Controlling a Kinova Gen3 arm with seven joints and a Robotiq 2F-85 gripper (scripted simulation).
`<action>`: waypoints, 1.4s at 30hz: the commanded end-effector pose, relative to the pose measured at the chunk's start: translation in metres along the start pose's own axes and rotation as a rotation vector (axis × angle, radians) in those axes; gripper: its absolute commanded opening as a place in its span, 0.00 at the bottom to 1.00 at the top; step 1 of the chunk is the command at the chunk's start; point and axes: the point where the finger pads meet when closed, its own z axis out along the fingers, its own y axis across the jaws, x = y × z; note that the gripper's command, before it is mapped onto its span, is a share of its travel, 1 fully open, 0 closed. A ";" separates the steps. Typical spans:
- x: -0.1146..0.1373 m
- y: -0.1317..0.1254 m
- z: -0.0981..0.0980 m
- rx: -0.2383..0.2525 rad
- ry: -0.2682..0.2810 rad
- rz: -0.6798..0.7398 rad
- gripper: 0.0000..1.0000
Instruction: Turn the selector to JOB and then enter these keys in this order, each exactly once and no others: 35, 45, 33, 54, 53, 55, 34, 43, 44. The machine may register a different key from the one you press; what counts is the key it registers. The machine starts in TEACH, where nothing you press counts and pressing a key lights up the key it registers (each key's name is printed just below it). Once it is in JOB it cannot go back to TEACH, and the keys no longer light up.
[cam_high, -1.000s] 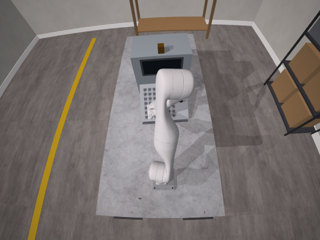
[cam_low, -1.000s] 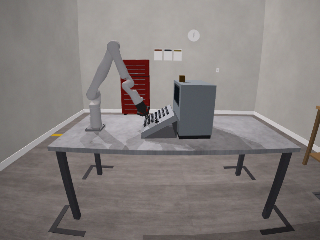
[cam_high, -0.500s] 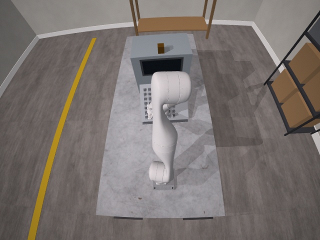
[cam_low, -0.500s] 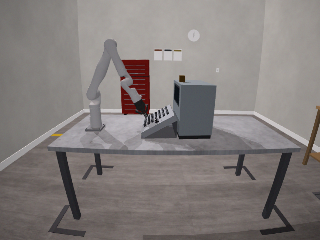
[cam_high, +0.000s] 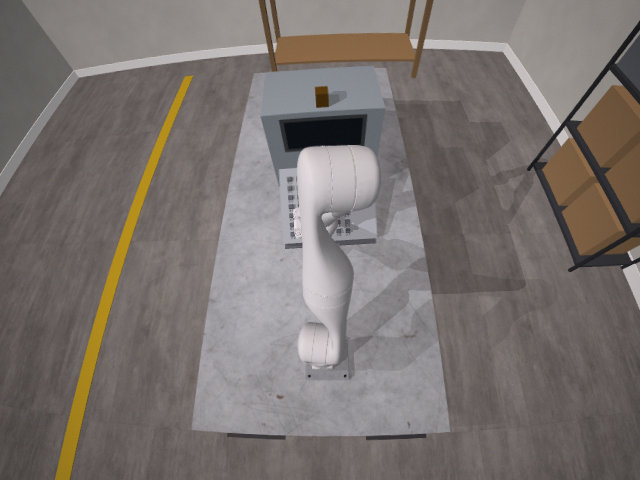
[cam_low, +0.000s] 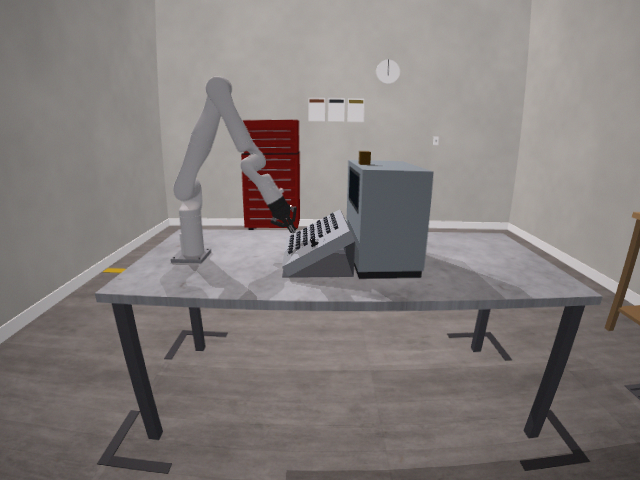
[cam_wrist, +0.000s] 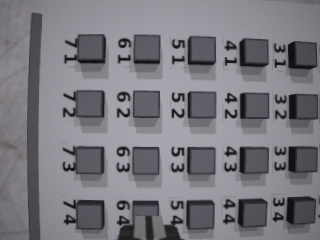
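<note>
The grey machine (cam_high: 289, 98) (cam_low: 392, 217) stands on the table with a sloped keypad (cam_low: 316, 254) (cam_high: 287, 190) in front of it. My gripper (cam_wrist: 147, 229) (cam_low: 290, 226) is shut and empty, with its fingertips over key 64 (cam_wrist: 146, 207) at the lower edge of the wrist view. That view also shows key 54 (cam_wrist: 200, 214), key 44 (cam_wrist: 252, 212), key 34 (cam_wrist: 304, 210), key 53 (cam_wrist: 202, 161), key 43 (cam_wrist: 254, 160) and key 33 (cam_wrist: 305, 159). No key is lit. The 5-numbered row and the selector are out of the wrist view. In the top view the arm hides most of the keypad.
A small brown block (cam_high: 321, 96) (cam_low: 364, 157) sits on top of the machine, above its dark screen (cam_high: 323, 132). The arm's base (cam_high: 326, 369) (cam_low: 191, 255) is bolted near the table's other end. A red tool cabinet (cam_low: 271, 155) stands behind the table.
</note>
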 end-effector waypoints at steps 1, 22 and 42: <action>-0.006 -0.002 -0.001 0.005 0.004 -0.001 0.10; -0.069 0.002 0.004 -0.005 -0.006 0.001 0.10; -0.069 0.001 0.022 -0.002 -0.004 0.001 0.10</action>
